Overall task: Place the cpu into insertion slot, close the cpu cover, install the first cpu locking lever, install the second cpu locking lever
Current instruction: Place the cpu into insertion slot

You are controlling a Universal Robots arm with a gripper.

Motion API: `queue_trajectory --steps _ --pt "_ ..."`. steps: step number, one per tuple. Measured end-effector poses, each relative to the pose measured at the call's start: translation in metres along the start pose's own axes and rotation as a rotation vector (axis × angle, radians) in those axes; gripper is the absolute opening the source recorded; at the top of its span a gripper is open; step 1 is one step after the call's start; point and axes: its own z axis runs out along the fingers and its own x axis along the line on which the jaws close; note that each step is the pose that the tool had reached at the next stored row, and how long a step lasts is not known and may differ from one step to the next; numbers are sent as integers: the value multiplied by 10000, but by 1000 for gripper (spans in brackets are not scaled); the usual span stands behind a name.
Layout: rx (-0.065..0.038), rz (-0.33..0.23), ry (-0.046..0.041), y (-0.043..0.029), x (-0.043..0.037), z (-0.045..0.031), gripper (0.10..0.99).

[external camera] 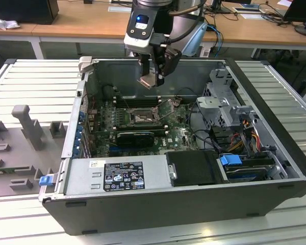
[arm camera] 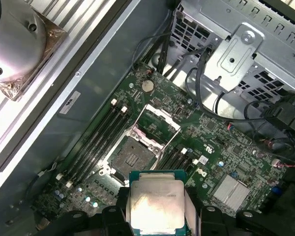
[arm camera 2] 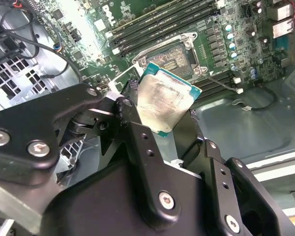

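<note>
Here, the gripper (external camera: 149,81) is clamped on the cpu (arm camera 2: 164,101), holding it above the open insertion slot (arm camera: 132,158).

smudged metal-topped cpu (arm camera 2: 164,101)

You have a slatted grey table (external camera: 280,87) carrying the open computer case (external camera: 168,209); at the exterior view's left stand grey fixture blocks (external camera: 26,122), possibly part holders.
</note>
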Motion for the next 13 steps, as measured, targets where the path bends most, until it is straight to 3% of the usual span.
queue_trajectory --steps 13 --pt "-17 1016 -80 -1 0 10 529"
